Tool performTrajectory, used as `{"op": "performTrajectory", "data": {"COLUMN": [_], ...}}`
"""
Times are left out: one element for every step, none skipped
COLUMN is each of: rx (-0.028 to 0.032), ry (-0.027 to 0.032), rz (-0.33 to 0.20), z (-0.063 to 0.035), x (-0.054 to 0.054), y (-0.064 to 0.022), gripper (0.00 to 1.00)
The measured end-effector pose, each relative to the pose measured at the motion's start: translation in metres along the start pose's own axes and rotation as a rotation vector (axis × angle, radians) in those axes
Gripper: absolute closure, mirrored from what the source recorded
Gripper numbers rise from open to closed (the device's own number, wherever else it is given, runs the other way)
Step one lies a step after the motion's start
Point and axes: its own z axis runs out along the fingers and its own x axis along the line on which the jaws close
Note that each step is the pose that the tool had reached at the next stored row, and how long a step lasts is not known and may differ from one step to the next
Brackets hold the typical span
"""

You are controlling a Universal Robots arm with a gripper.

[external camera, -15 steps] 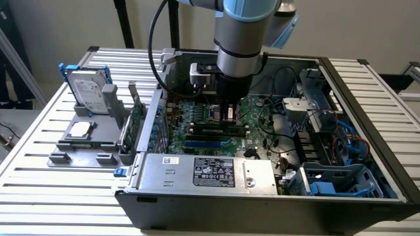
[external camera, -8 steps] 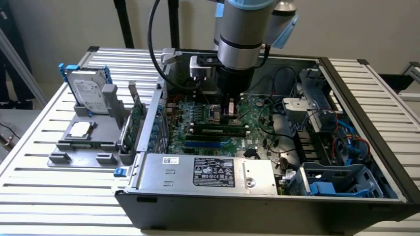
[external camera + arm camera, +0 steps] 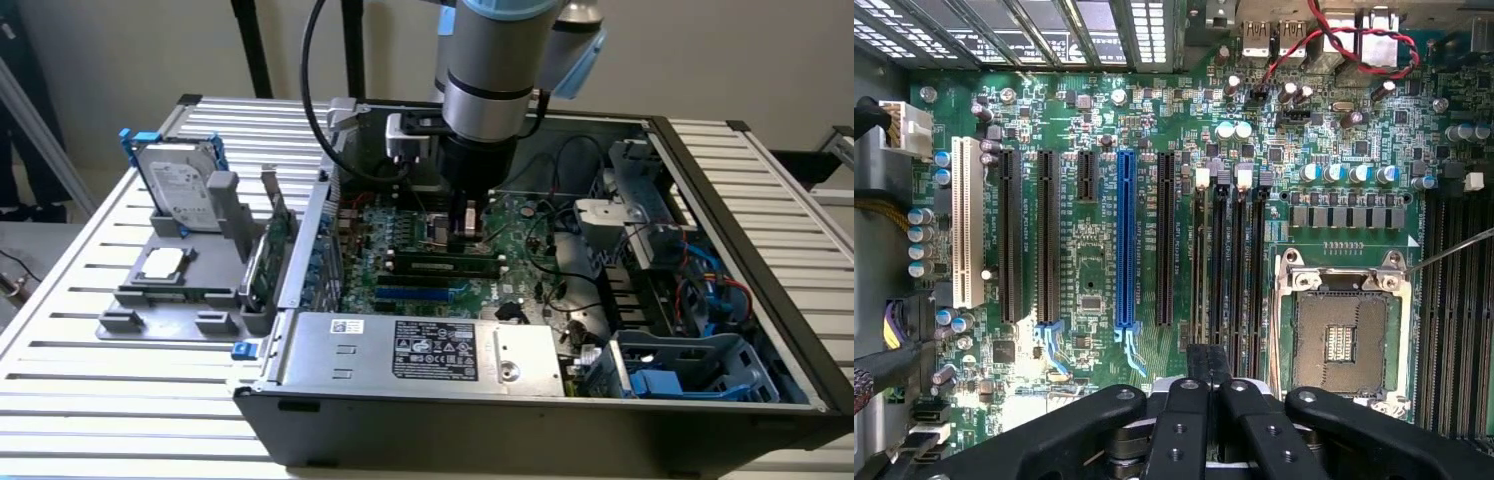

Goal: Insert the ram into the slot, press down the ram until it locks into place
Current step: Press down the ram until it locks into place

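The ram (image 3: 434, 263), a thin green stick with black chips, lies lengthwise along one of the parallel black memory slots (image 3: 430, 279) on the motherboard. It looks set into that slot; I cannot tell whether the end clips have closed. My gripper (image 3: 470, 240) hangs straight down over the stick's middle, slightly toward the exterior view's right, its tips at or just above the stick's top edge. In the wrist view the gripper (image 3: 1206, 362) has its two black fingers drawn together, in line with the row of memory slots (image 3: 1239, 260). From there the stick is edge-on and I cannot pick it out.
The open case's steel walls (image 3: 694, 180) surround the board. A power supply (image 3: 420, 348) sits along the near side and a drive cage with cables (image 3: 667, 290) on the exterior view's right. A blue socket (image 3: 1125, 240) and the processor socket (image 3: 1344, 330) flank the memory slots. Outside the case a fixture holds a hard drive (image 3: 180, 185).
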Motion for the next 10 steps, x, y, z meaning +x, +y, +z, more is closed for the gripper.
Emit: {"op": "performTrajectory", "data": {"rx": [0.0000,0.0000,0.0000,0.0000,0.0000,0.0000,0.0000,0.0000,0.0000,0.0002], "ry": [0.0001,0.0001,0.0001,0.0000,0.0000,0.0001,0.0001,0.0001,0.0001,0.0002], "rz": [0.000,0.000,0.000,0.000,0.000,0.000,0.000,0.000,0.000,0.000], "z": [0.0000,0.0000,0.0000,0.0000,0.0000,0.0000,0.0000,0.0000,0.0000,0.0000], "x": [0.0000,0.0000,0.0000,0.0000,0.0000,0.0000,0.0000,0.0000,0.0000,0.0000], "y": [0.0000,0.0000,0.0000,0.0000,0.0000,0.0000,0.0000,0.0000,0.0000,0.0002], "gripper": [0.89,0.89,0.89,0.89,0.89,0.89,0.89,0.89,0.89,0.89]}}
